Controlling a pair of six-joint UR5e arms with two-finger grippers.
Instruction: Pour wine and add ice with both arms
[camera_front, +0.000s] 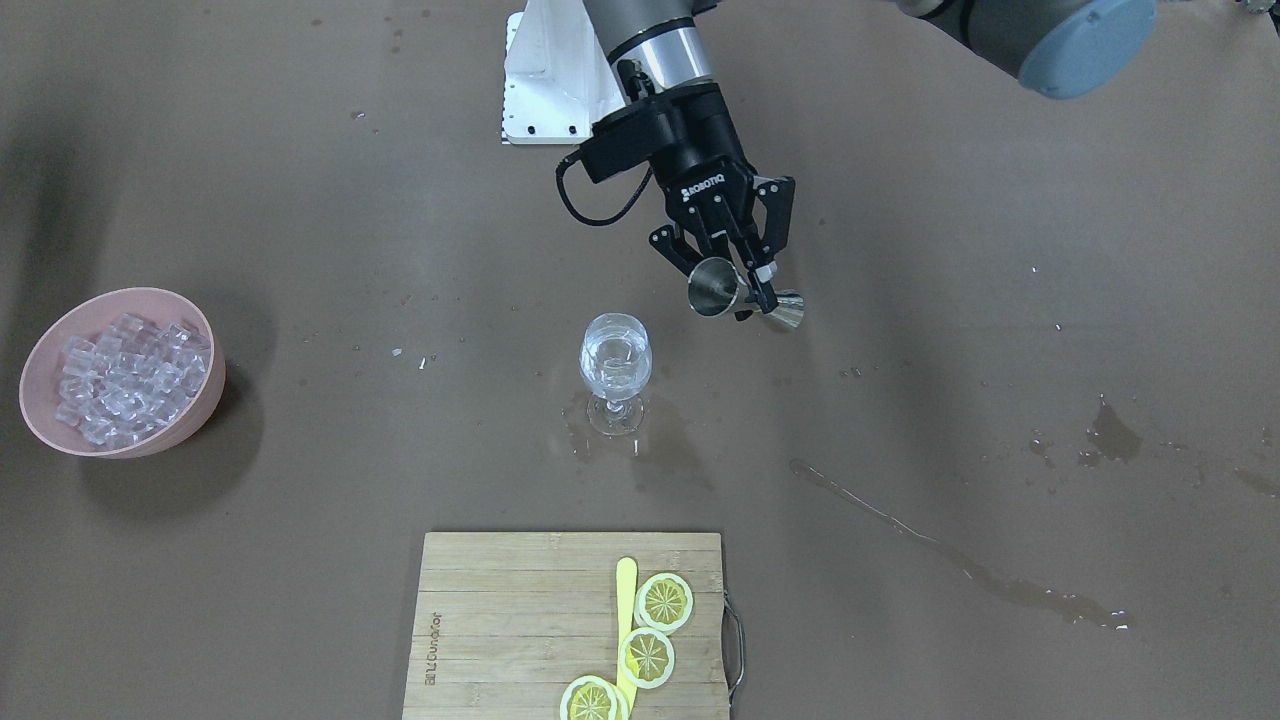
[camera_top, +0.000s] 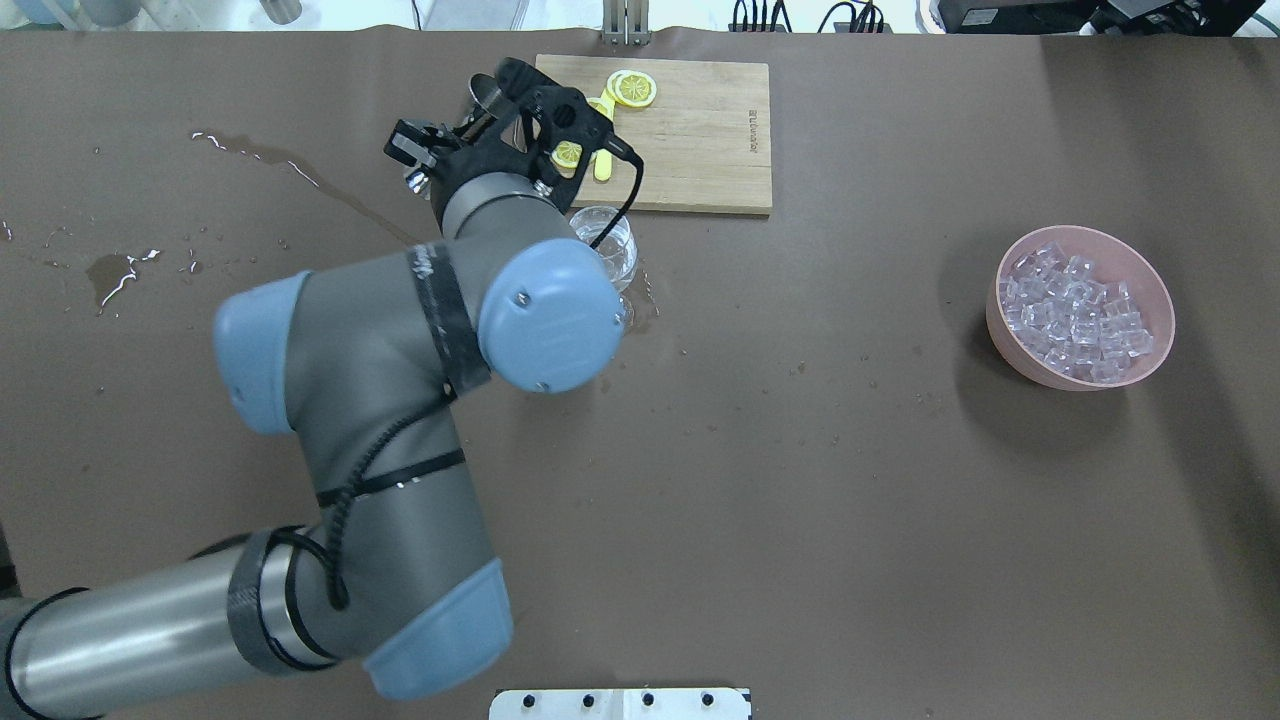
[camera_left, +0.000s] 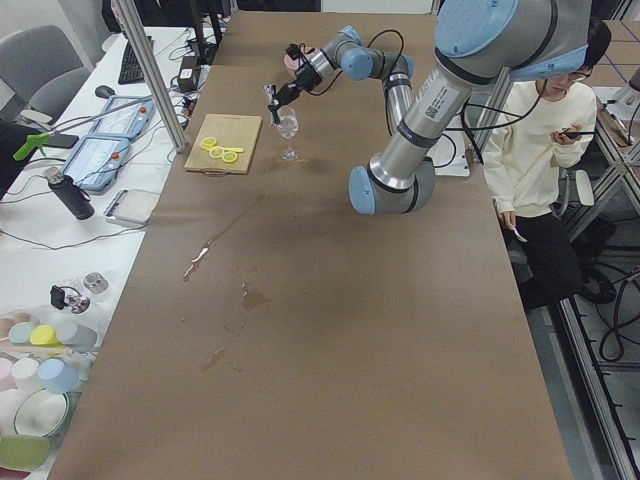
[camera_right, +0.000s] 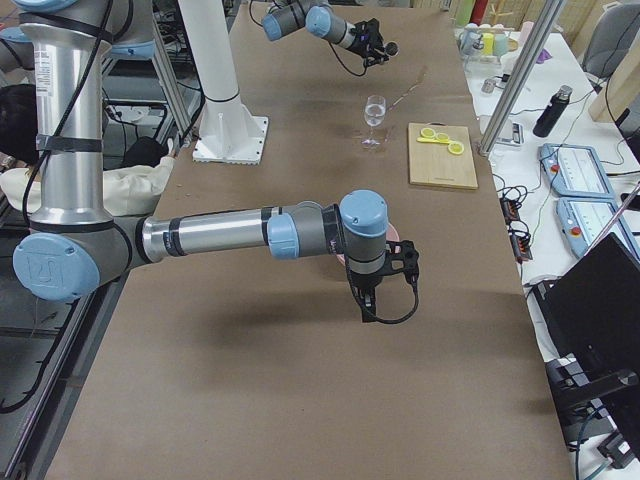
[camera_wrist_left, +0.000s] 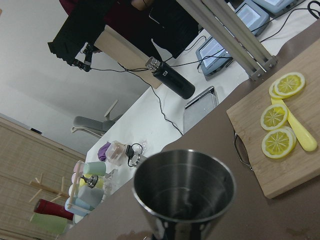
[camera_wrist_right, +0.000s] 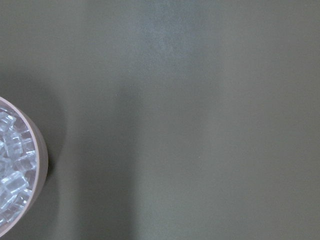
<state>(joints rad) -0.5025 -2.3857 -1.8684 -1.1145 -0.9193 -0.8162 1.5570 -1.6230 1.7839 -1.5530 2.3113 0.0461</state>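
Observation:
My left gripper is shut on a steel jigger, tipped on its side just beside and above the wine glass. The glass stands upright mid-table and holds clear wine. In the left wrist view the jigger looks empty. The ice fills a pink bowl far from the glass; both also show in the overhead view, ice in the bowl. My right gripper shows only in the exterior right view, above the table near the bowl. I cannot tell whether it is open. Its wrist camera sees the ice.
A bamboo cutting board with lemon slices and a yellow tool lies past the glass on the operators' side. Liquid is spilled in a long streak and puddles on the left arm's side, and around the glass foot.

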